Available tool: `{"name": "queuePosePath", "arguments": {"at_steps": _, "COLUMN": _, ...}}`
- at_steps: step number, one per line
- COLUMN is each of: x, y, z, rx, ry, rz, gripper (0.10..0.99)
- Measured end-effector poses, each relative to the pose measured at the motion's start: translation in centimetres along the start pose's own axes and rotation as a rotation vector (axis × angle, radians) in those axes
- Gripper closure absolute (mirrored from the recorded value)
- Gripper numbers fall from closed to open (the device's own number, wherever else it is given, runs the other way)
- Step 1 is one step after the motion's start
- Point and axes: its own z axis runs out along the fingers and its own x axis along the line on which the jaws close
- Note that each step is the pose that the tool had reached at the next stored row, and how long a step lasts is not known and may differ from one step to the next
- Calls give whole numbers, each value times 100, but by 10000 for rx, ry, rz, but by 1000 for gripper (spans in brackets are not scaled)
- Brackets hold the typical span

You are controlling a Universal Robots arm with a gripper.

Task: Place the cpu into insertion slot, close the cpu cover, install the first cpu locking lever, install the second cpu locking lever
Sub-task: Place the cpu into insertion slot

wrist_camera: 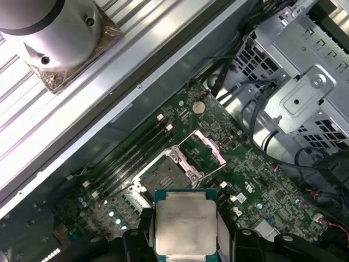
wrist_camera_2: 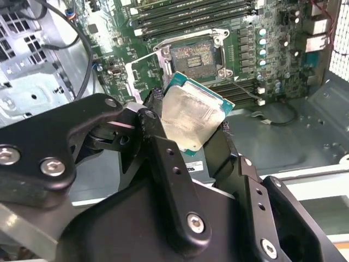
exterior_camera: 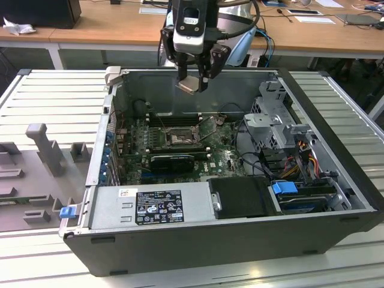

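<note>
Exterior view, upper middle of the frame: the jaws are clamped on opposite edges of the cpu, a small flat square chip with a silvery-grey metal top, holding it in the air above the far edge of the open dark grey metal computer case. At the frame's centre the square, silver-rimmed insertion slot lies bare. In the first wrist view its thin silvery frame-shaped cpu cover stands swung up, which I judge leaves the socket free for the chip.
</note>
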Motion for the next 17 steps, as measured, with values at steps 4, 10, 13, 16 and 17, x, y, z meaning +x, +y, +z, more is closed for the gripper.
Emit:
{"name": "queuePosePath", "arguments": {"at_steps": 4, "x": 0, "y": 0, "z": 5, "rx": -7, "ry": -46, "rz": 511, "gripper": 545}}
{"name": "queuePosePath", "arguments": {"at_steps": 10, "x": 0, "y": -1, "z": 11, "rx": -10, "ry": -120, "rz": 1244, "gripper": 545}}
{"name": "queuePosePath", "arguments": {"at_steps": 13, "x": 0, "y": -1, "z": 15, "rx": -11, "ry": -172, "rz": 1767, "gripper": 545}}
{"name": "queuePosePath", "arguments": {"at_steps": 16, "x": 0, "y": -2, "z": 21, "rx": -18, "ry": -217, "rz": 2277, "gripper": 545}}
{"name": "queuePosePath", "arguments": {"at_steps": 17, "x": 0, "y": -2, "z": 23, "rx": -20, "ry": -231, "rz": 2437, "gripper": 545}}
